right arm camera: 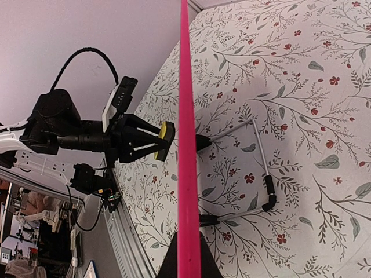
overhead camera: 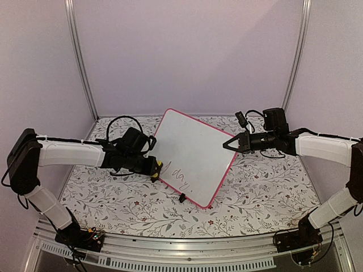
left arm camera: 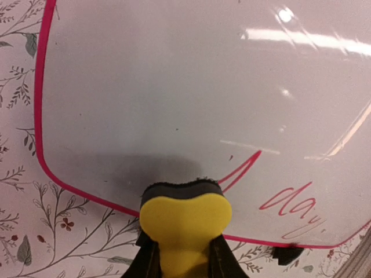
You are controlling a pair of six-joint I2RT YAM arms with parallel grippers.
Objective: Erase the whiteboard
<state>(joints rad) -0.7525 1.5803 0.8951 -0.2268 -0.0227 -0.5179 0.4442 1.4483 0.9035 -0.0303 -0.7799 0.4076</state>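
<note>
The whiteboard (overhead camera: 190, 156) stands tilted at the middle of the counter (overhead camera: 255, 192) (red writing (left arm camera: 293, 204) low down); right tool (overhead camera: 229, 144) clenched on its right edge; left tool (overhead camera: 152, 165) grasping a yellow eraser (left arm camera: 184, 215) beside the writing.

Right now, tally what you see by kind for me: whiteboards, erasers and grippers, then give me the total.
whiteboard: 1
eraser: 1
grippers: 2, the left gripper shut on the eraser, the right gripper shut on the whiteboard's edge
total: 4
</note>
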